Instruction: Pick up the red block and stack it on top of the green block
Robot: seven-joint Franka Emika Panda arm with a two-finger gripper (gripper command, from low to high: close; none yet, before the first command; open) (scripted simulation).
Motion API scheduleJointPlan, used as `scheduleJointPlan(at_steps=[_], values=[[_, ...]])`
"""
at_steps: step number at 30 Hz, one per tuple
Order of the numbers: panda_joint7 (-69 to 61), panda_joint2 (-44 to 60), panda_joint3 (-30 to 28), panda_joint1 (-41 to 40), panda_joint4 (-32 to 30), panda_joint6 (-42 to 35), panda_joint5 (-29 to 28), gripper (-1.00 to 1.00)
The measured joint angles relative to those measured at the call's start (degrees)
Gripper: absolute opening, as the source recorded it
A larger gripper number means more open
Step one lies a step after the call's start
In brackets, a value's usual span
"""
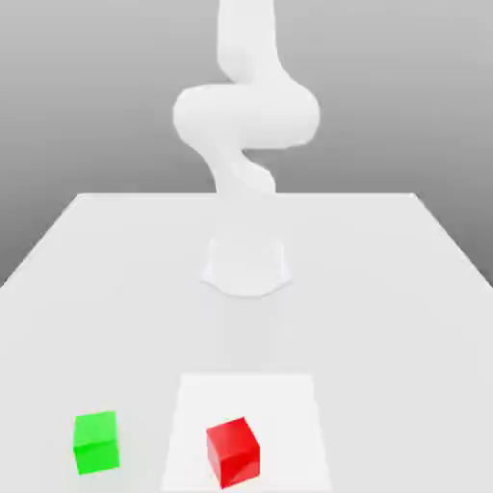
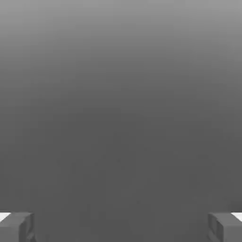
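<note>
Red block (image 1: 233, 451) beside green block (image 1: 95, 442)

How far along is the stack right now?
Nothing done yet. The red block sits on the table, apart from the green block. The gripper is open with nothing between its fingers. Left: grasp red, lift, set it on green.

A plain white table (image 1: 116, 279) takes up the lower half of the exterior view, its far edge running straight across the middle. Behind that edge stands a bare grey backdrop (image 1: 87, 96), paler toward the top and darker down near the table's far edge. On the table, close to its near edge, lies a brighter white square patch (image 1: 289, 395). The light is soft and even, with only faint shading on the table.
</note>
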Motion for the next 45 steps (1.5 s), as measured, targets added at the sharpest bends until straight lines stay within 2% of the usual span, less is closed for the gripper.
scheduleJointPlan(at_steps=[14, 19, 24, 29, 30, 37, 42, 45], values=[[-16.89, 29.53, -5.83, 5.34, -6.22, 11.61, 4.80, 0.00], [-21.97, 39.83, -6.23, 5.62, -8.43, 15.76, 5.28, 0.00], [-25.29, 49.87, -6.42, 5.19, -10.58, 20.13, 3.46, 0.00], [-27.74, 60.18, -4.38, 3.57, -9.59, 28.08, 5.64, 0.00], [-27.88, 61.54, -3.91, 3.16, -9.39, 29.21, 5.85, -1.00], [-27.84, 61.51, -3.84, 3.08, -9.40, 29.12, 5.77, -1.00], [-25.74, 52.58, -5.78, 4.06, -10.79, 21.62, 2.94, -1.00], [-25.45, 49.84, -10.19, 0.01, -10.23, 18.24, 2.98, -1.00]])
